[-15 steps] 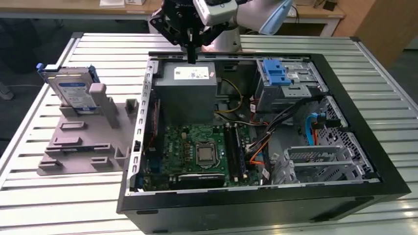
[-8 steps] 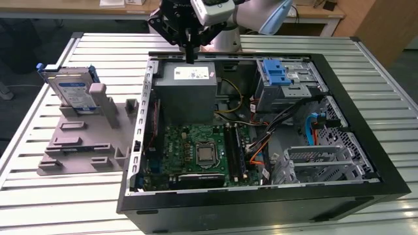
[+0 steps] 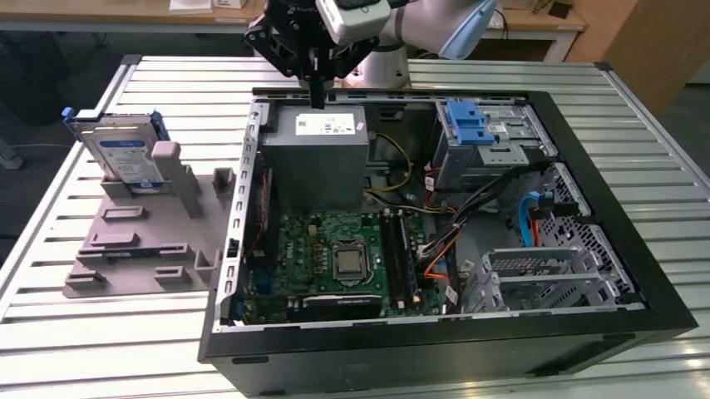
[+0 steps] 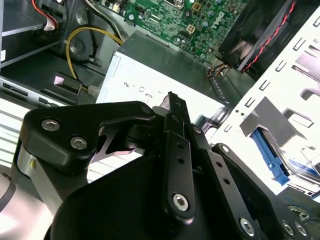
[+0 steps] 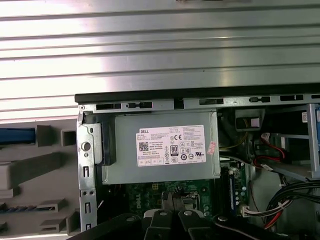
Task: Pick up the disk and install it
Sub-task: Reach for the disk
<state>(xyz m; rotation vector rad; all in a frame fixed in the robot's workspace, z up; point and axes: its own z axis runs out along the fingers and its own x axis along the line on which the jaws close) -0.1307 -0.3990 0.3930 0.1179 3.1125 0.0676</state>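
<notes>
Above boxy grey power supply (image 3: 322,158), black fingers (image 3: 318,86) pressed together, silver disk (image 3: 125,158) apart

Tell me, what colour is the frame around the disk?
Blue frame around the disk; clearest in the exterior view.

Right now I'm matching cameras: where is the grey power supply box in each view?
Exterior view: power supply in the case's far corner, toward the exterior view's left, under the gripper.
First wrist view: power supply between the case rim and the motherboard.
Second wrist view: power supply beyond the gripper, before the motherboard.
Shared landmark: the green motherboard.
</notes>
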